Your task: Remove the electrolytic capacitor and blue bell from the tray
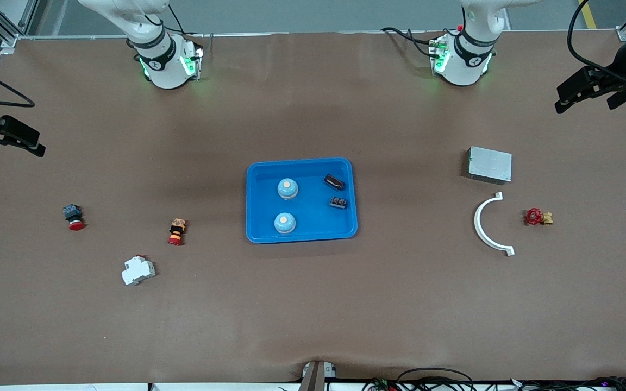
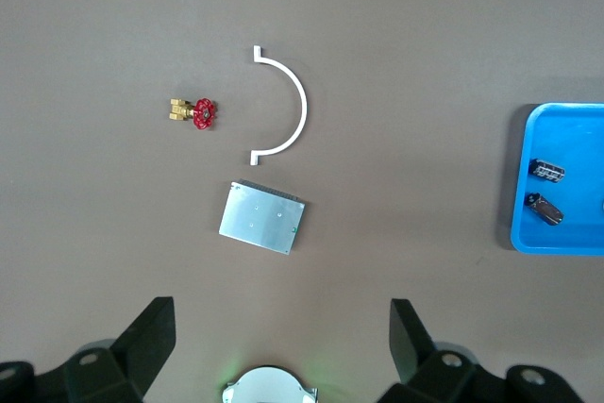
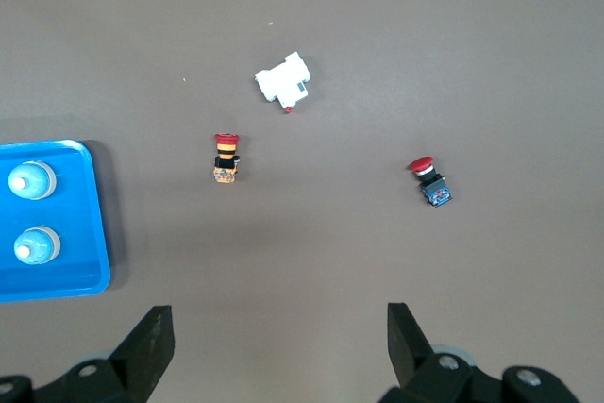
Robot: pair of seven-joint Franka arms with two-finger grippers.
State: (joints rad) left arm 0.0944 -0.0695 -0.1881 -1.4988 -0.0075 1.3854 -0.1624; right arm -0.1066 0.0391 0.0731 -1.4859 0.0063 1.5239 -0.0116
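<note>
Blue plastic tray (image 1: 253, 206) holds two domed bells (image 1: 287, 189), seemingly two dark capacitors (image 1: 334, 182); both grippers (image 2: 278, 327) (image 3: 278, 332) hang wide-jawed.

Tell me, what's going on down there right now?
Left tool and right tool open, raised at table ends, waiting. Two bells and two capacitors in tray. Nothing blocking.
</note>
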